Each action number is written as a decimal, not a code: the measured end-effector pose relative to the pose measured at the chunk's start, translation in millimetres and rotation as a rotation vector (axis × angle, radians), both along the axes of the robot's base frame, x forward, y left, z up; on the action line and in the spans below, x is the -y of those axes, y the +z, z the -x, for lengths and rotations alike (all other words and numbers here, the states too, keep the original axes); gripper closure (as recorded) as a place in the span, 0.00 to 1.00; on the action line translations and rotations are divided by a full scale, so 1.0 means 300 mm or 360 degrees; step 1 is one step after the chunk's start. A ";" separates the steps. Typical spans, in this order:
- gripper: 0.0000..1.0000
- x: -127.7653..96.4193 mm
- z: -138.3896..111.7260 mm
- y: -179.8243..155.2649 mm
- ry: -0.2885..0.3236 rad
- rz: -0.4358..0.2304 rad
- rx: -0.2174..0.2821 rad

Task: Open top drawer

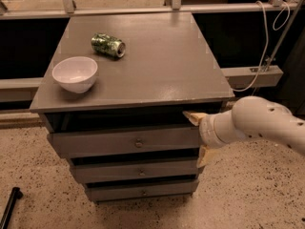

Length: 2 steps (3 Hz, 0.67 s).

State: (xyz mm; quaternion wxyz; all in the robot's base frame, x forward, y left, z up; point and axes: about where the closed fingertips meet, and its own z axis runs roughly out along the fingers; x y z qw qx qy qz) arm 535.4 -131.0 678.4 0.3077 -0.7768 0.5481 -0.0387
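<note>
The top drawer sits directly under the grey surface. The claw is at 3 o'clock from its knob, open, with one finger above and one below the front's right end. The pull should go straight toward 6 o'clock and slowly, since this off-centre hold could skew the drawer.

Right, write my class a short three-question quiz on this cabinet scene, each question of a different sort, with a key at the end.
1. True or false: the claw is at the right-hand end, as pictured, of the top drawer.
2. What lies on its side on the cabinet top? A) a bottle B) a green can C) a mug
3. Fill in: the bowl standing near the front edge is ____ in colour.

Key: 1 true; 2 B; 3 white.
</note>
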 end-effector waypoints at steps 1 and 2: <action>0.00 -0.024 -0.057 -0.027 -0.0051 0.0023 -0.0005; 0.00 -0.052 -0.107 -0.056 -0.0085 0.0032 -0.0041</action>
